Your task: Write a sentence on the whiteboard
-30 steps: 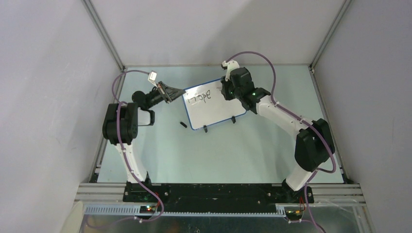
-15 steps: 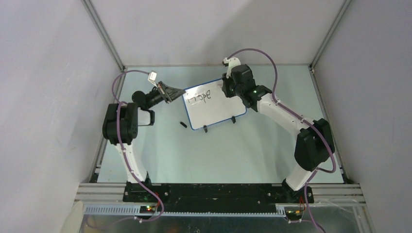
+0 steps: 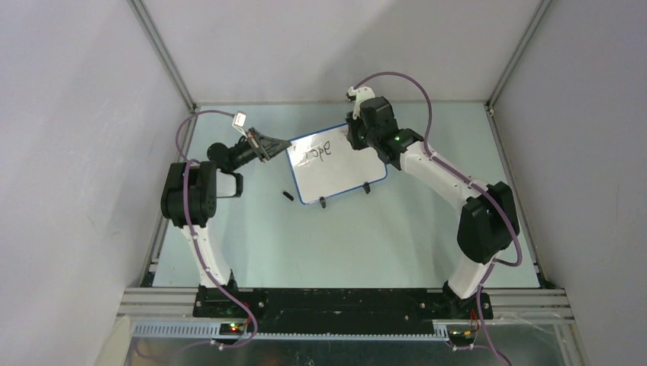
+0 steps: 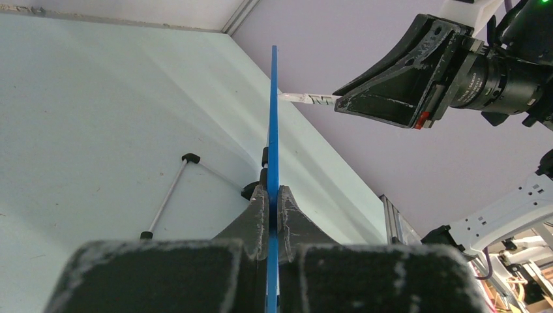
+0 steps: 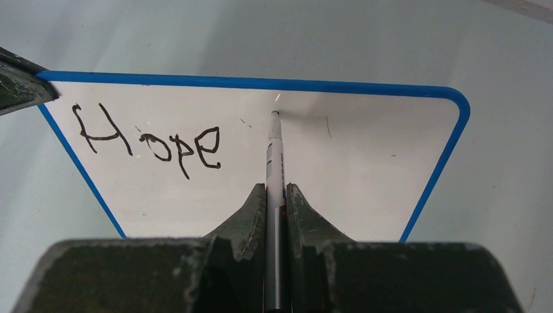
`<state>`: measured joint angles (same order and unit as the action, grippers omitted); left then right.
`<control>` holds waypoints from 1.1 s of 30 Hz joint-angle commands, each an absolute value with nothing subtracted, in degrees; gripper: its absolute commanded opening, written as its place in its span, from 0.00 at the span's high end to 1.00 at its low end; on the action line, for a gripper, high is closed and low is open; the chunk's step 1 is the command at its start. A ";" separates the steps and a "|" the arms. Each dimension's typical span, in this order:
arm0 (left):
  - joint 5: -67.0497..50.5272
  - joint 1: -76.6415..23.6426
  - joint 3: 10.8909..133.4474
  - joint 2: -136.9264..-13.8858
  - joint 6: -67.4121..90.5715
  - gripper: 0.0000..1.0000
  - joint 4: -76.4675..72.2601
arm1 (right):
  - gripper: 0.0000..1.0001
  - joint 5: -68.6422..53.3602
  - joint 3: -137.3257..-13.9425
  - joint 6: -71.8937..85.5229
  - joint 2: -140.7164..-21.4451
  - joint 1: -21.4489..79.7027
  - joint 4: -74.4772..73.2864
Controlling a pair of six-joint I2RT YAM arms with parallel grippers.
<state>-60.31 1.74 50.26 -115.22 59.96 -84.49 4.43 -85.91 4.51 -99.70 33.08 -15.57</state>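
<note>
Right wrist view: the small rectangular whiteboard with a glossy white face and a thin blue rounded-corner frame [image 5: 365,163] fills the middle of the picture. On its left half stands one black handwritten word, "Hope" [image 5: 150,140], in thin, slightly uneven strokes; the rest of the face is bare apart from a few faint specks. The right pincer [image 5: 276,192] is pressed together on a slim black-and-white marker pen [image 5: 275,156], whose tip sits on the white face just right of the word, near the upper frame.

In the top external view the board [image 3: 336,171] sits toward the far middle of the pale surface [image 3: 343,244], its two black clip feet [image 3: 323,202] at its near edge. The left pincer [image 3: 286,143] pinches the board's far left corner, and the right pincer [image 3: 352,141] hangs over its far right part. A small black object [image 3: 288,196] lies just beside the board's left edge.

The left wrist view shows the blue frame [image 4: 272,130] edge-on, clamped between the left pincer's fingers [image 4: 255,218].
</note>
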 commanded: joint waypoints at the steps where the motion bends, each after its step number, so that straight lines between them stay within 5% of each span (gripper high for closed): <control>1: -62.31 1.27 51.61 -115.13 60.09 1.00 -87.36 | 1.00 4.08 -88.60 4.75 -100.88 32.76 -15.81; 33: -62.28 1.32 51.52 -114.96 59.94 1.00 -87.36 | 1.00 4.95 -82.33 3.52 -98.02 34.82 -18.47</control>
